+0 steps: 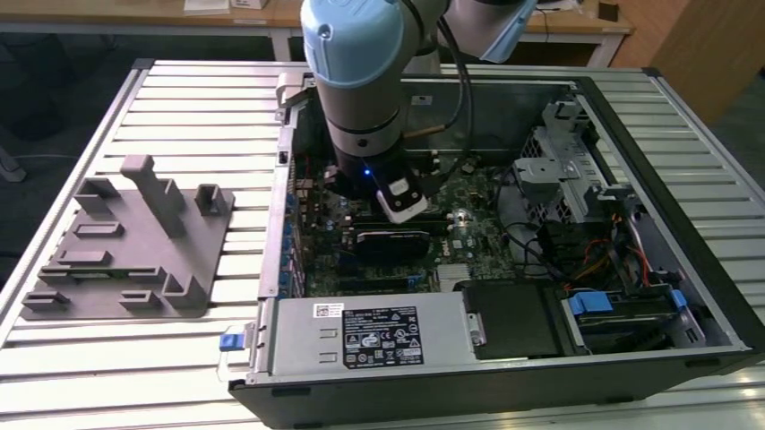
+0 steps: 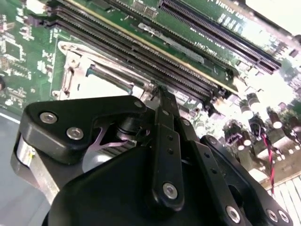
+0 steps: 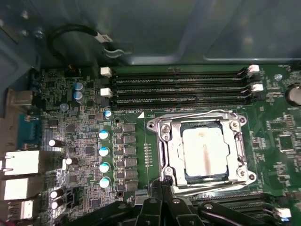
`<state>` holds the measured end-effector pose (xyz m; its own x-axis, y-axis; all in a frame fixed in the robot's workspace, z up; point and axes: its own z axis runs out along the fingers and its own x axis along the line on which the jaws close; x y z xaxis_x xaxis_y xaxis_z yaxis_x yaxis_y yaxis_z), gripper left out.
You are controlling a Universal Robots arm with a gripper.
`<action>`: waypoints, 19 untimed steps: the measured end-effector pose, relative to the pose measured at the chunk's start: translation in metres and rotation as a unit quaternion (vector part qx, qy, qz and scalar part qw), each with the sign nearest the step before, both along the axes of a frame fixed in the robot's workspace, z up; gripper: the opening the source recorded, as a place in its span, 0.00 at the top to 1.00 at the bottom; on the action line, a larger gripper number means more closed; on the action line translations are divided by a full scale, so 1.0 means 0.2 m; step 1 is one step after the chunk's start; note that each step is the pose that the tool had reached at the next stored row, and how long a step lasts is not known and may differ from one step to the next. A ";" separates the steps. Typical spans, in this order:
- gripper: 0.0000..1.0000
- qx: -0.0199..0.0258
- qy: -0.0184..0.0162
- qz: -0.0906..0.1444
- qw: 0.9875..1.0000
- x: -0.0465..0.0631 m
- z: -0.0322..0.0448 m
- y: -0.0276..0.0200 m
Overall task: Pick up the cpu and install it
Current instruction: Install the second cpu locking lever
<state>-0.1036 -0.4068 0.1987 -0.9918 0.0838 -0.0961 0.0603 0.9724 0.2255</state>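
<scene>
Black gripper [image 3: 162, 184] fingers are pressed together, holding nothing, at the 6 o'clock edge of the socket [image 3: 162, 141] in the first wrist view. Inside its frame the chip [image 3: 204, 149] already lies flat. Placing looks done; locking it down likely needs care.

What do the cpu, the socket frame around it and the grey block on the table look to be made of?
The cpu: pale, matte metal top, likely, with a faint brownish smear. The socket frame: bright silvery metal, judging by its glints. The grey block: dull, uniformly grey, moulded-looking posts, probably plastic.
</scene>
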 end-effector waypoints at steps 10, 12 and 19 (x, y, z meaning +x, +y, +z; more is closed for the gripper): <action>0.89 -0.004 0.000 -0.001 1.000 0.00 0.174 0.004; 0.89 -0.015 0.000 -0.002 1.000 0.01 0.181 0.010; 0.89 -0.032 0.000 -0.003 0.999 0.05 0.181 0.052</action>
